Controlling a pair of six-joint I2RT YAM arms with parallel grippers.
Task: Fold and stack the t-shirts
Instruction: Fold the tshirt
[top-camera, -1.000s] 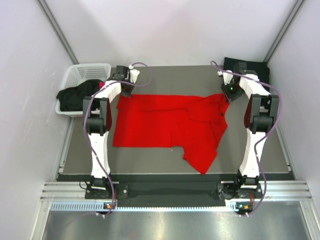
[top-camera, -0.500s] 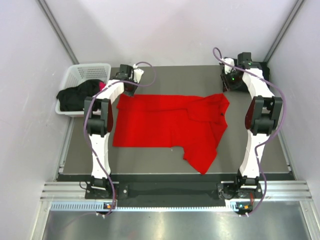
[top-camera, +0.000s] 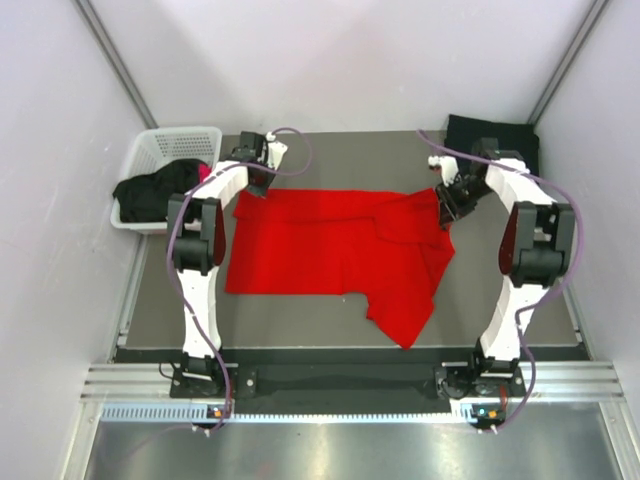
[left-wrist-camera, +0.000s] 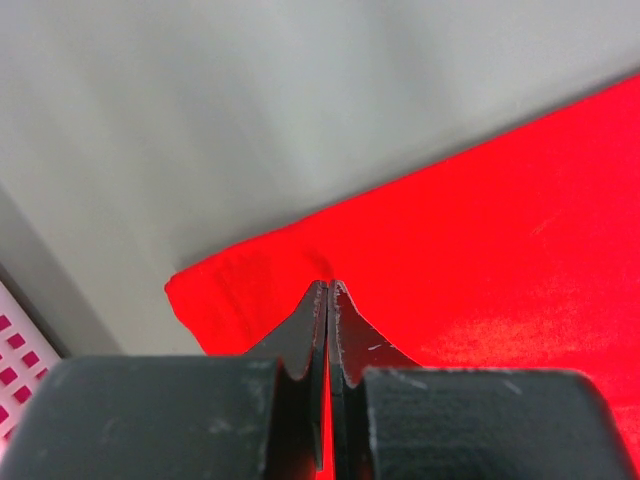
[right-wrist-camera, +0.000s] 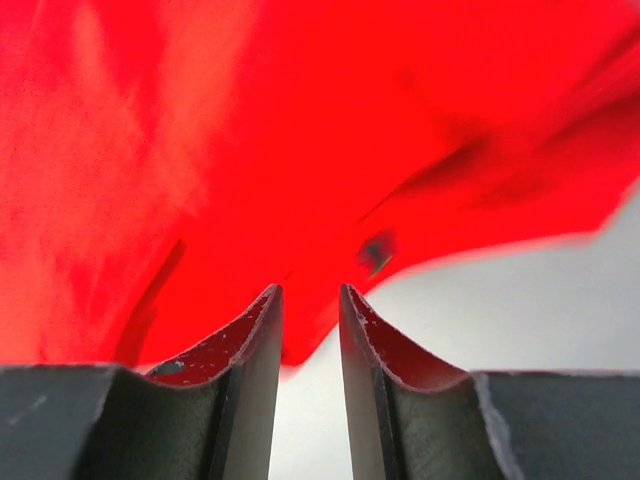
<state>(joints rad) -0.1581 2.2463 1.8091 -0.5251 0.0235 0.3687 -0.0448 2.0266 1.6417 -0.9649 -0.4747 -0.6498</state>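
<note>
Nearest my side, one flap of the red t-shirt (top-camera: 320, 250) runs down toward the front edge of the tabletop (top-camera: 290, 320), right of centre. The rest of it lies spread flat across the middle, with a rumpled fold on its right half. At its far left corner I have the left tool (left-wrist-camera: 327, 290) clenched, fingertips pressed together on the red cloth just inside the edge. At the far right corner the right tool (right-wrist-camera: 310, 295) hangs over the hem with its jaws narrowly parted and nothing clamped between them. Beyond that, a black t-shirt (top-camera: 515, 135) lies in the far right corner. Off the far left edge, the white basket (top-camera: 185, 138) holds black cloth (top-camera: 150, 190) that spills over its side.
</note>
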